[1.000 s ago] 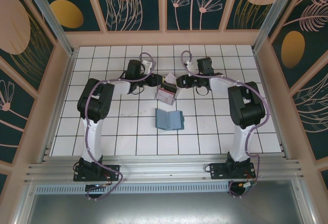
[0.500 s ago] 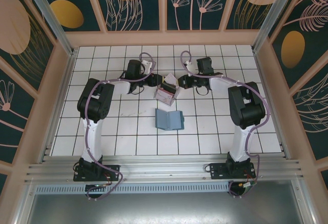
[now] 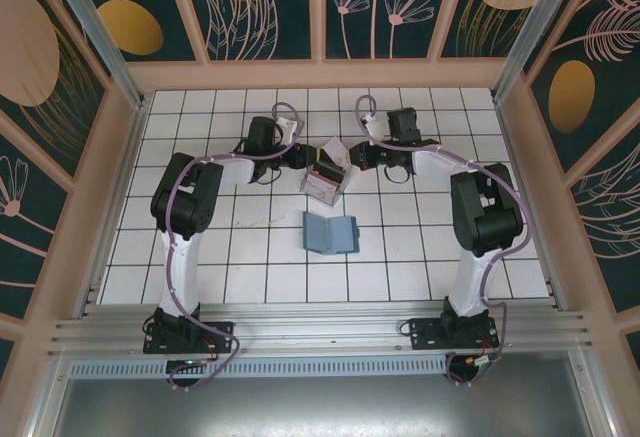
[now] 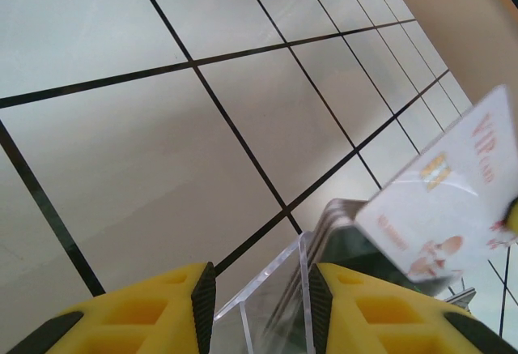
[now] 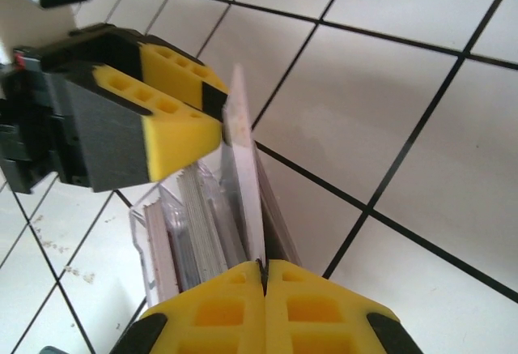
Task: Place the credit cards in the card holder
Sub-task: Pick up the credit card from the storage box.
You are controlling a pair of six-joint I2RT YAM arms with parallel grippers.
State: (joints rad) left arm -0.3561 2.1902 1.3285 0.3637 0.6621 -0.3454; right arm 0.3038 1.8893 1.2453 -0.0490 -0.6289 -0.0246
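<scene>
- One credit card [image 5: 245, 168] is pinched edge-on in the right hand [image 5: 265, 266], whose fingers are pressed fully together on its lower edge. The card stands tilted just above the clear plastic box [image 5: 142, 236].
- Several more cards [image 5: 198, 224] stand packed upright inside that box.
- The left hand [image 4: 261, 279] straddles a corner of the box, its fingers narrowly apart and apparently clamped on the clear wall.
- The card holder [image 3: 330, 234] lies part-open on the counter [image 3: 250, 247], nearer the arm bases and well apart from both hands, with nothing holding it.
- The grip takes only a thin strip of the card, so a knock against the box rim or the left hand could twist it loose.
- The card's lower edge sits close to the packed cards and might drag a neighbour out.
- The unrestrained holder will likely slide or fold shut when a card pushes at its slot.
</scene>
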